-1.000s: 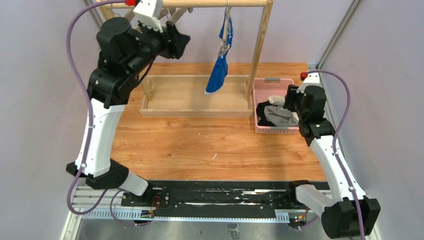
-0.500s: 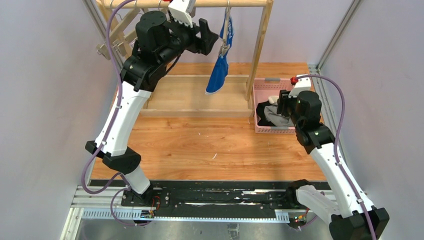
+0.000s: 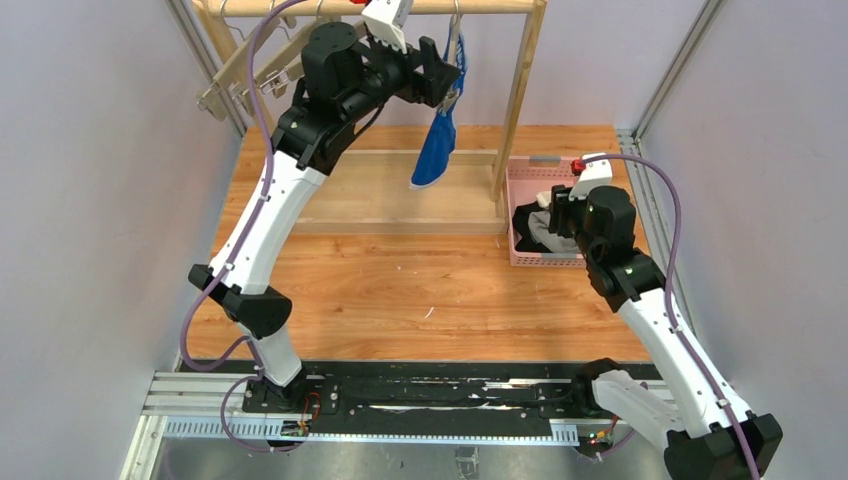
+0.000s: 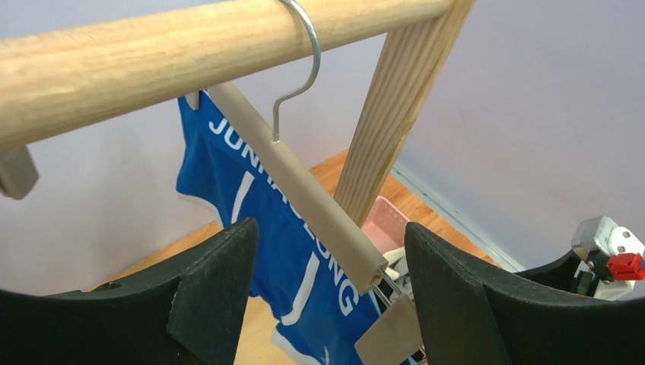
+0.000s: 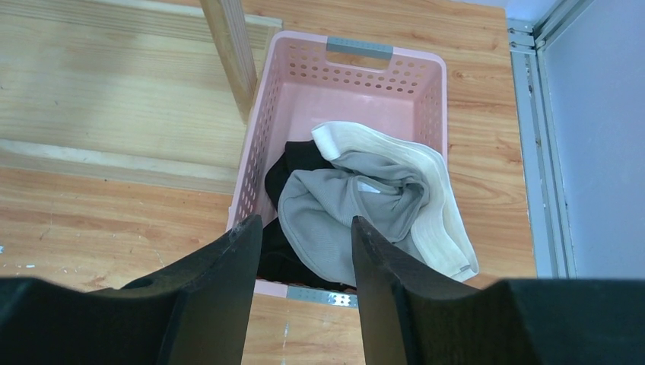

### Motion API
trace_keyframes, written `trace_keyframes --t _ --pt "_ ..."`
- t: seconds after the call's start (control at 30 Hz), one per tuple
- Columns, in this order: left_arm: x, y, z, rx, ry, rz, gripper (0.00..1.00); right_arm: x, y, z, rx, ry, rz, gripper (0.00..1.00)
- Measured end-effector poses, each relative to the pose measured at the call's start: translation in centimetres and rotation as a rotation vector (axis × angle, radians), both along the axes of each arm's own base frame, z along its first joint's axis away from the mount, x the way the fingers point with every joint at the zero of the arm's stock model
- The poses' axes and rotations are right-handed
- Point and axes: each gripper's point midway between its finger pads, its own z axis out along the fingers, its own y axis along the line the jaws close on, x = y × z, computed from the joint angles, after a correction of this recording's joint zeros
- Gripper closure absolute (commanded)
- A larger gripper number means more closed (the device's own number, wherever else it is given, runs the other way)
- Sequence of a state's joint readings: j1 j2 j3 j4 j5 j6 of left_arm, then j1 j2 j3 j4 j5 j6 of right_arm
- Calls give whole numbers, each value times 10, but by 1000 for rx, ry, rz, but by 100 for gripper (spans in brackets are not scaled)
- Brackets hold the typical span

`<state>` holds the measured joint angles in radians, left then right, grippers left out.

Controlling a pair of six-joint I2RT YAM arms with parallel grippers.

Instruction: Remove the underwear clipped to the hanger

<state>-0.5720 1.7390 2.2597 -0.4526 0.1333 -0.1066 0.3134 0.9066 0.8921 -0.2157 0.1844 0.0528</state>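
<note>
**Q:** Item one, left arm?
**A:** Stretched high. My left gripper (image 4: 331, 304) is level with the wooden rail (image 4: 152, 53), fingers spread wide, pinching nothing.

**Q:** Stock at the rail?
**A:** Several hangers are hooked over the rail. One blue underwear (image 4: 228, 175) is clipped to one of them, hanging below the rail and showing in the gap just beyond my fingertips.

**Q:** Right arm?
**A:** Bent low. My right gripper (image 5: 304, 228) points nearly level, tilted slightly down, below and right of the rail's end, fingers apart and empty. One pink basket (image 5: 258, 144) sits beneath. It holds one grey underwear (image 5: 327, 220) and one black underwear (image 5: 293, 163), both under my fingers and clear of them.
</note>
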Motion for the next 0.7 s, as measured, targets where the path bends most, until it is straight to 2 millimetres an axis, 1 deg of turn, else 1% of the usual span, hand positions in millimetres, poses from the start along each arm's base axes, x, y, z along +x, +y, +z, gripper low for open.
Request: trace_keyframes --t 0.2,0.33,0.4,0.53,0.63,0.7 --pt "11 -11 -15 14 25 -15 21 -3 5 -10 -8 18 18 52" --pt "17 -14 -20 20 33 -15 22 -3 5 -11 -9 20 20 53" --pt "18 -14 -23 24 37 -14 23 -4 9 -11 -10 20 32 53" --pt "21 -11 -25 42 35 7 30 -5 15 -11 -13 19 52 53" --pt "24 -8 -30 59 34 29 39 -5 16 -12 -15 18 56 53" --pt "27 -7 -35 73 39 44 43 -5 18 -13 -16 20 60 53"
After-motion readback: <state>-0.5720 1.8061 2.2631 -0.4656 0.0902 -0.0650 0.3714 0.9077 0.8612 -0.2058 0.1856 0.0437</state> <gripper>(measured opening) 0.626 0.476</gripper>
